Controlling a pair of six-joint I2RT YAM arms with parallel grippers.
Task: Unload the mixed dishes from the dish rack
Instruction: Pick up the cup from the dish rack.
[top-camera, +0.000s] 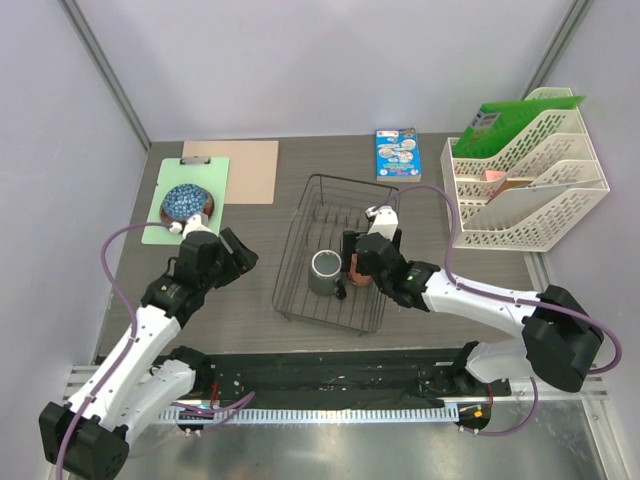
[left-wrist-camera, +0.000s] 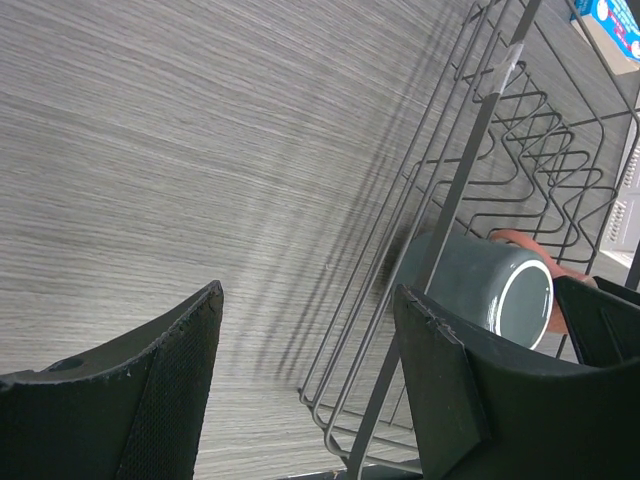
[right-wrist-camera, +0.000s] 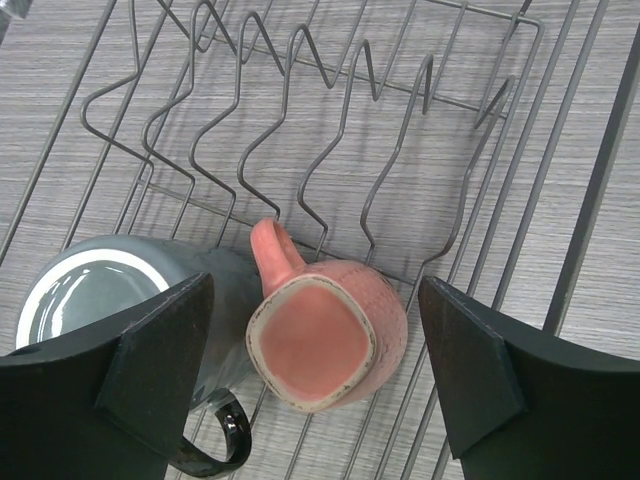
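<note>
The black wire dish rack (top-camera: 335, 255) stands mid-table. In it a grey-green mug (top-camera: 325, 272) lies next to a salmon-pink cup (top-camera: 357, 273). My right gripper (top-camera: 356, 258) is open just above the pink cup (right-wrist-camera: 325, 340), one finger on each side and not touching; the mug (right-wrist-camera: 90, 295) lies to its left. My left gripper (top-camera: 244, 262) is open and empty over the table left of the rack (left-wrist-camera: 470, 200), facing the mug (left-wrist-camera: 500, 285). The bowl with the blue inside (top-camera: 186, 202) sits far left.
A green clipboard (top-camera: 195, 170) lies under the bowl, with a tan board (top-camera: 245, 170) beside it. A blue booklet (top-camera: 398, 153) lies behind the rack. A white tiered file tray (top-camera: 525, 190) with a green folder (top-camera: 505, 120) stands at the right.
</note>
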